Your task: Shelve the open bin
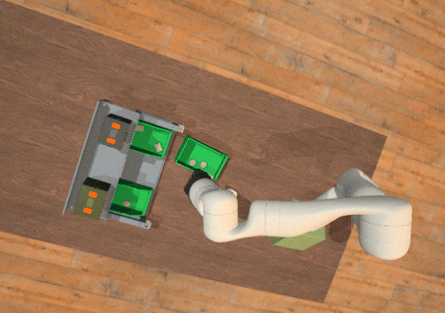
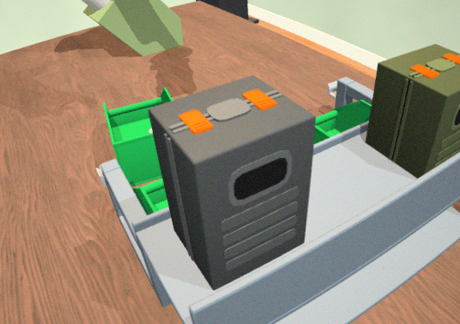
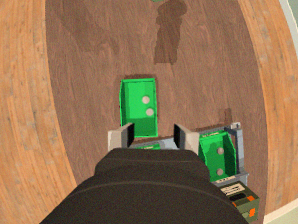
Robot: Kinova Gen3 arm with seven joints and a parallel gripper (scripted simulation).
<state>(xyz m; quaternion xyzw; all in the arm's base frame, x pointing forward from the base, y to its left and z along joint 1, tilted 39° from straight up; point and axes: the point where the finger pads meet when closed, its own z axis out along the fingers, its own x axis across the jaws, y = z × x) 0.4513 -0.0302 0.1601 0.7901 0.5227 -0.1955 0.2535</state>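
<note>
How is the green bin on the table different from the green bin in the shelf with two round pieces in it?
The bin on the table stands outside the shelf, turned at an angle; the shelf bin sits lined up in its slot. The table bin holds two round parts; the shelf bin also holds two round parts. The open gripper hovers by the table bin, away from the shelf bin. Both are bright green.

Top view | green open bin [image 1: 201, 158] on table [image 1: 294, 155], beside shelf [image 1: 84, 155] | gripper [image 1: 196, 179] at bin's edge, fingers hidden
</note>
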